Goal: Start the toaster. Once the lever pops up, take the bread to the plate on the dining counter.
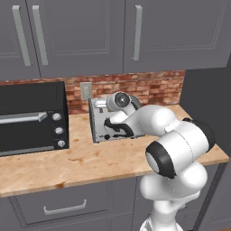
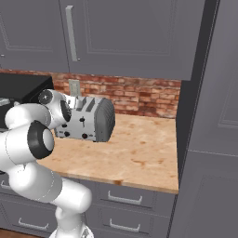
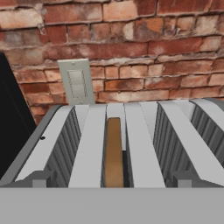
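Note:
The silver-grey toaster [image 2: 95,118] stands on the narrow wood counter against the brick wall, also seen as toaster [image 1: 98,122] behind my arm. From the hand view I look down along the toaster top [image 3: 87,148]. The brown bread [image 3: 113,151] stands on edge in a slot near the middle. My gripper [image 1: 113,126] hangs close in front of the toaster's front face, at about its top edge. Its fingers are wide apart at the bottom of the hand view and nothing shows between them. The plate and the dining counter are out of view.
A black toaster oven [image 1: 31,117] sits left of the toaster on the same wood counter [image 1: 90,162]. A wall outlet [image 3: 76,81] is on the brick behind. Upper cabinets hang overhead, and a tall grey cabinet [image 2: 209,139] closes the counter's right end.

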{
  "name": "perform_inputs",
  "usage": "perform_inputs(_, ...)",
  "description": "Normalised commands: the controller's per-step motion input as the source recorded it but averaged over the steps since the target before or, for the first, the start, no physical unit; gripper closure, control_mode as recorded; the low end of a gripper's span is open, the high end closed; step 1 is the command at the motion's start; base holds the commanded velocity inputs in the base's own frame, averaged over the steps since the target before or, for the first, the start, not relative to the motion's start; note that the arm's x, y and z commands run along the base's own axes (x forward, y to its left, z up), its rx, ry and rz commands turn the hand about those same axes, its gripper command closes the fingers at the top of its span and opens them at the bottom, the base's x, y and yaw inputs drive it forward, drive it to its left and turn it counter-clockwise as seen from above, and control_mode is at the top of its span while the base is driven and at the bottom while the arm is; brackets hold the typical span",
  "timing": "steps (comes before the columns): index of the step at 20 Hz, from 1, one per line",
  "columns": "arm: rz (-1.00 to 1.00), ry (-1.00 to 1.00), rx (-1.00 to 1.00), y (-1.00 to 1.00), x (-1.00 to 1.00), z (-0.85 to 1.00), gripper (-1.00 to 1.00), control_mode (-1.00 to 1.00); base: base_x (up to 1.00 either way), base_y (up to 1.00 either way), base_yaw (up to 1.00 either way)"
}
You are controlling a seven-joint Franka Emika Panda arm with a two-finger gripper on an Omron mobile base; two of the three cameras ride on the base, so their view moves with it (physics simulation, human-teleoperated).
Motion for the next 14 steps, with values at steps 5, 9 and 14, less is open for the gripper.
perform_inputs(5,0.00,0.00,0.00,0.00,0.00,0.00,-1.00,-1.00,0.00,0.00,0.00)
perform_inputs(9,0.00,0.00,0.00,0.00,0.00,0.00,-1.00,-1.00,0.00,0.00,0.00)
perform_inputs(14,0.00,0.00,0.00,0.00,0.00,0.00,-1.00,-1.00,0.00,0.00,0.00)
